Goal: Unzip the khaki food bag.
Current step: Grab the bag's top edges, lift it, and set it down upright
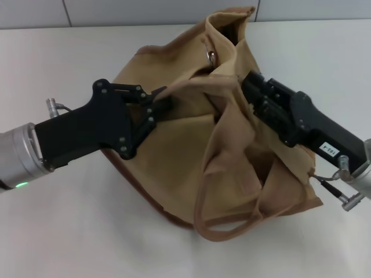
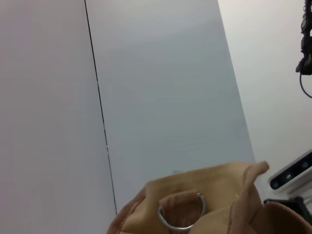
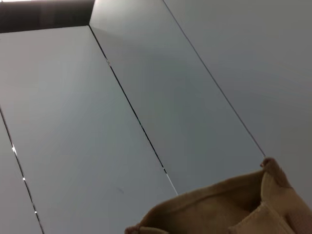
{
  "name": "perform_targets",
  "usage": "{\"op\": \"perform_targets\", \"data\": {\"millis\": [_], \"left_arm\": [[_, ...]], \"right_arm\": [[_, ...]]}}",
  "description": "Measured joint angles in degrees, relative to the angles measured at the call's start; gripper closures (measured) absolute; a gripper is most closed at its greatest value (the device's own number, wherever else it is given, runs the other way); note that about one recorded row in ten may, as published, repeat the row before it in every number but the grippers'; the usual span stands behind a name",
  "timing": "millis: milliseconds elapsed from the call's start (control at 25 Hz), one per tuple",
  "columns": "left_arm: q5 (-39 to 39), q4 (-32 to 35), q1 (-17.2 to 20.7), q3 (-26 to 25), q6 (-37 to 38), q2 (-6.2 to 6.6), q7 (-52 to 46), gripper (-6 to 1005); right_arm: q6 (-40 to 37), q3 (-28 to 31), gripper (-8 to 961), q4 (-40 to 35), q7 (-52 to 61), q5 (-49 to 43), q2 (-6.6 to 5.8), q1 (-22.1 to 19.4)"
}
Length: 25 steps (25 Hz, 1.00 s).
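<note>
pressing into the khaki food bag (image 1: 174,168), both end effectors' tips hidden by folds; grip unclear.

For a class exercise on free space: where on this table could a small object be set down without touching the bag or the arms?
Bare tabletop lies in front of the left pincer and the khaki food bag, and also beyond the left arm, up to the wall. The middle is crowded: both pincers, the right pincer too, press into the bag.
</note>
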Motion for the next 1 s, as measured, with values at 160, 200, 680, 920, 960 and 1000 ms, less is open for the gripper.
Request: {"op": "perform_targets", "data": {"millis": [160,200,680,920,960,1000], "left_arm": [[0.1,-2.5,-1.4,0.6,-0.3,-0.05,2.6,943],[0.3,-2.9,-1.6,0.6,-0.6,-0.06,2.9,943],[0.1,-3.8,-2.0,0.5,-3.4,-0.06,4.2,942],[0.1,-3.8,-2.0,0.4,-3.8,-0.06,4.3,941],[0.0,-3.8,-2.0,0.3,-3.7,-0.04,4.3,941],[0.0,-3.8,-2.0,0.3,-3.7,-0.01,4.4,941]], "right_arm": [[0.7,0.0,549,0.8,0.6,-0.8,0.0,0.5],[0.8,0.0,548,0.9,1.2,-0.9,0.0,0.6],[0.8,0.0,547,-5.1,23.6,-3.1,-0.39,0.0],[0.3,0.0,547,-9.6,34.8,-7.3,-0.5,0.3],[-0.1,0.0,549,-10.1,36.2,-7.6,-0.52,0.4],[-0.7,0.0,551,-10.6,37.5,-7.8,-0.54,0.4]]}}
